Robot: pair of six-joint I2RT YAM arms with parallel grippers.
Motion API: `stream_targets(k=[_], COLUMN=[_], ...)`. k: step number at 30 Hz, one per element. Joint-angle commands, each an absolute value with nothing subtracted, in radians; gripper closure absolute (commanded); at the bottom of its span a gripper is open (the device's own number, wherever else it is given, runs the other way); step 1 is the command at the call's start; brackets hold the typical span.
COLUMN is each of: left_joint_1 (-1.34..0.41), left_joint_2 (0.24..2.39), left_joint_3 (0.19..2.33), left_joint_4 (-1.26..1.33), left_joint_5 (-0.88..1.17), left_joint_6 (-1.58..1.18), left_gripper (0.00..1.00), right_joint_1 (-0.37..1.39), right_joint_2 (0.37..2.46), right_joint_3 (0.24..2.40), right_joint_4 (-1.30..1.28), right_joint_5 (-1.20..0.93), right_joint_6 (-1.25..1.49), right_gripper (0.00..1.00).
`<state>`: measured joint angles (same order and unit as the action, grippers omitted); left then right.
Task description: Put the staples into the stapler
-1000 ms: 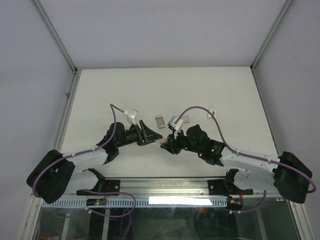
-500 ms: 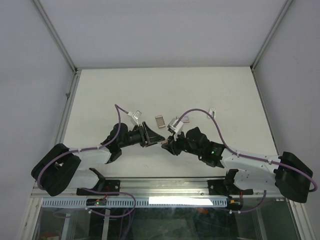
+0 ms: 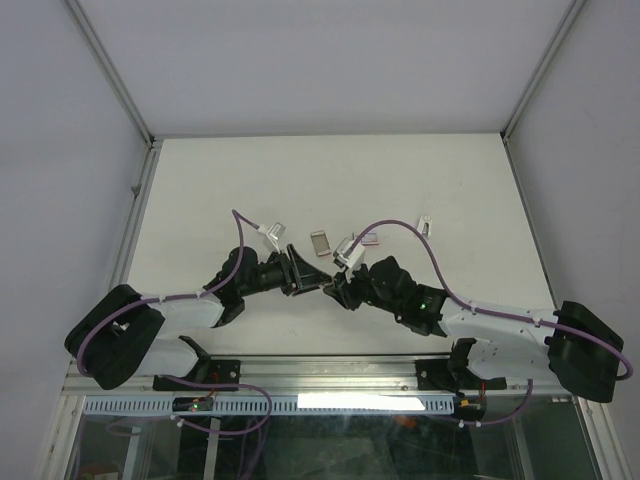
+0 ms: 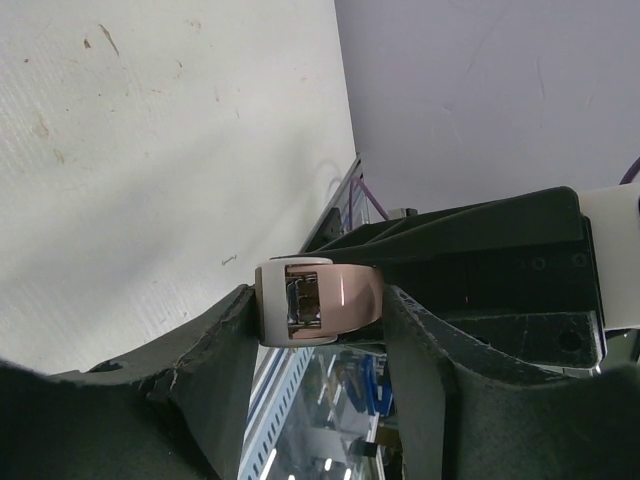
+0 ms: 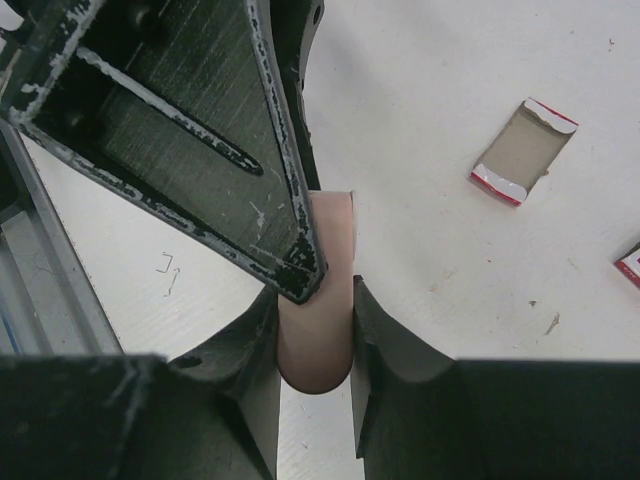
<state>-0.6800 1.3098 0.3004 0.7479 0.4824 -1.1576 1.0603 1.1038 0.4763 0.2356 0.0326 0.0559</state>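
Stapler (image 4: pixel 318 308) — front opening, left wrist only

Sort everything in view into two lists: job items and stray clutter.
Job: stapler; open staple box; second red-and-white box piece, probably.
Lying about: loose staple; small white piece.

The off-white matte desk (image 3: pixel 240 175) carries faint scuffs and dark specks. Near its middle a small flat grey-brown cardboard sleeve with red-and-white ends (image 5: pixel 522 150) lies flat. Near it, to the right, lies a second small pinkish box piece (image 3: pixel 366 238), partly hidden. A thin bent wire staple (image 5: pixel 168 270) lies apart from both.
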Motion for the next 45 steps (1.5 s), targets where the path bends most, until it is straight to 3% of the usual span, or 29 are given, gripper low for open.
stream_targets(k=[1, 9, 15, 18, 21, 26, 31, 38, 42, 45], left_joint_1=[-0.695, -0.696, -0.695, -0.695, -0.692, -0.693, -0.693, -0.693, -0.693, -0.692], left_joint_2=[1.304, 1.301, 1.277, 1.256, 1.234, 1.177, 1.110, 1.045, 1.022, 1.016], left_joint_3=[0.335, 0.330, 0.307, 0.305, 0.304, 0.288, 0.291, 0.293, 0.292, 0.293], left_joint_4=[0.795, 0.827, 0.884, 0.873, 0.860, 0.883, 0.878, 0.859, 0.869, 0.874], left_joint_5=[0.536, 0.521, 0.482, 0.463, 0.462, 0.456, 0.457, 0.492, 0.517, 0.530], left_joint_6=[-1.172, -1.188, -1.227, -1.210, -1.178, -1.137, -1.102, -1.060, -1.050, -1.049], left_gripper=[0.49, 0.68, 0.74, 0.79, 0.81, 0.83, 0.83, 0.84, 0.84, 0.84], right_joint_1=[1.065, 1.072, 1.072, 1.068, 1.041, 0.944, 0.858, 0.837, 0.837, 0.837], right_joint_2=[1.104, 1.104, 1.040, 0.973, 0.913, 0.912, 0.910, 0.978, 1.035, 1.039], right_joint_3=[0.503, 0.494, 0.496, 0.490, 0.513, 0.585, 0.540, 0.561, 0.593, 0.586], right_joint_4=[0.311, 0.314, 0.248, 0.212, 0.169, 0.108, 0.311, 0.381, 0.358, 0.382], right_joint_5=[0.091, 0.087, 0.025, 0.022, -0.016, -0.186, -0.410, -0.592, -0.662, -0.654], right_joint_6=[0.027, 0.031, 0.033, 0.050, 0.125, 0.340, 0.587, 0.654, 0.675, 0.686], right_gripper=[1.00, 0.98, 0.28, 0.13, 0.06, 0.04, 0.04, 0.05, 0.12, 0.31])
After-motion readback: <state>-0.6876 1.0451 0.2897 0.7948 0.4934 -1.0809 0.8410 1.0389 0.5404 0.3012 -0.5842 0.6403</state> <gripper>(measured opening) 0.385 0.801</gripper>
